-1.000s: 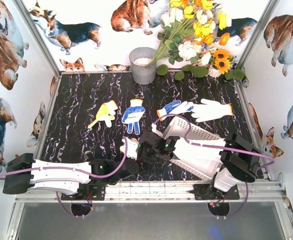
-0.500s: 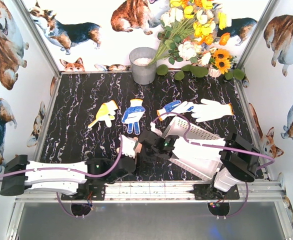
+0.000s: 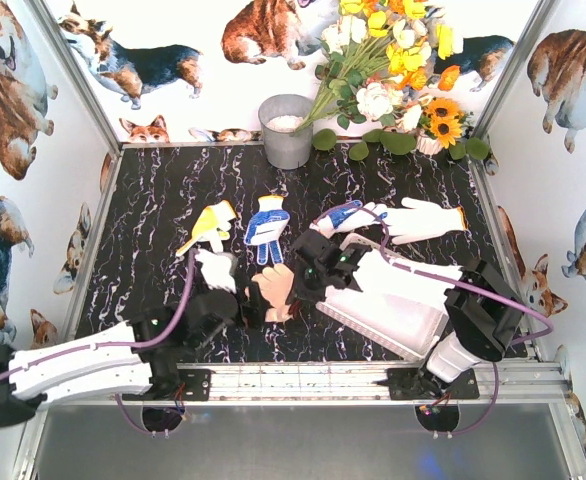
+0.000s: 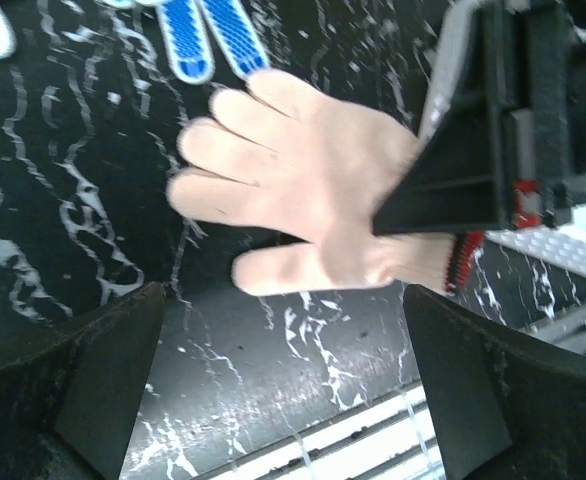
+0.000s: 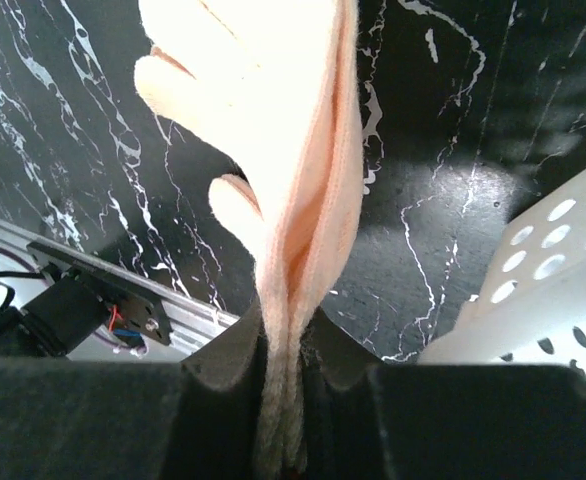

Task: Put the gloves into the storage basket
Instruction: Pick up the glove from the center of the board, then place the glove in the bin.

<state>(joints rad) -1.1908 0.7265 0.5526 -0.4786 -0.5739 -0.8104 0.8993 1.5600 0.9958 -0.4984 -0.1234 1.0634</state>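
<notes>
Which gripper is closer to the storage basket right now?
Right. The right gripper, shut on a glove at its cuff, sits just off the storage basket at its left edge. The left gripper stands open farther left, beyond that glove.

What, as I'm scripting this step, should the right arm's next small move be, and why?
Probably swing the right gripper over the storage basket, then release. Its jaws pinch the cream glove at the cuff, the glove is outside the basket, and the left gripper is open, not gripping it.

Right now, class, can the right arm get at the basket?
Probably yes: the basket sits right beside the right arm, nothing lies between them, and its jaws are shut on a glove.
</notes>
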